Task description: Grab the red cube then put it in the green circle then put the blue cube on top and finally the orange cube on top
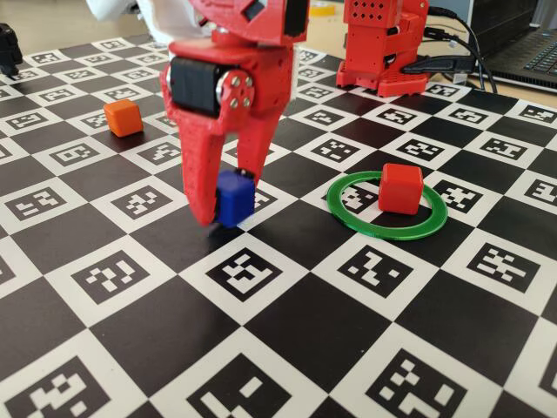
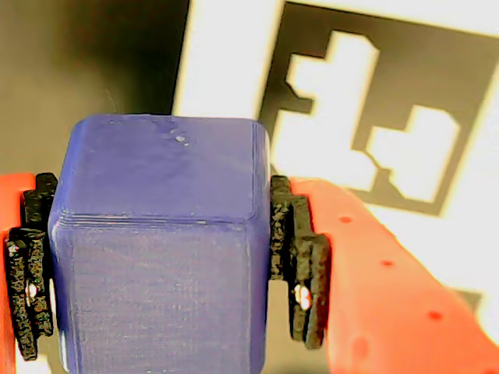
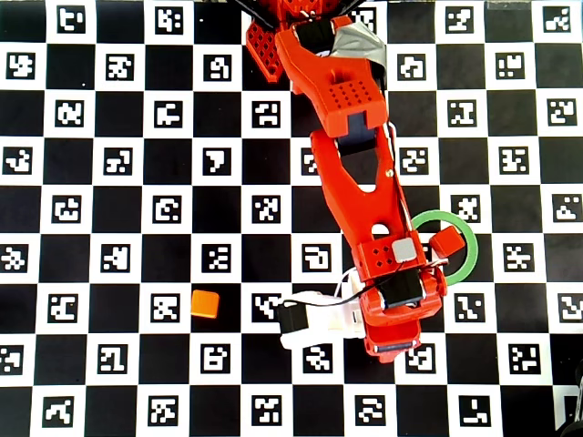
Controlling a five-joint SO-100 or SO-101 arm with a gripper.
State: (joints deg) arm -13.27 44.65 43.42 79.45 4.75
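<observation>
Checkerboard mat point(image 1: 287, 335) w/ coded markers is covering table; black cables point(image 1: 452, 52) and laptop point(image 1: 531, 48) are lying at far-right edge.

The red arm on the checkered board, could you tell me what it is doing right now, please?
The arm's end effector is shut on the blue cube, which the wrist view shows clamped between the two dark pads, low over the board. The red cube already sits inside the green ring, toward its far right side. The orange cube waits untouched off to the left in the fixed view. So the blue cube looks next in line to go onto the red one.
</observation>
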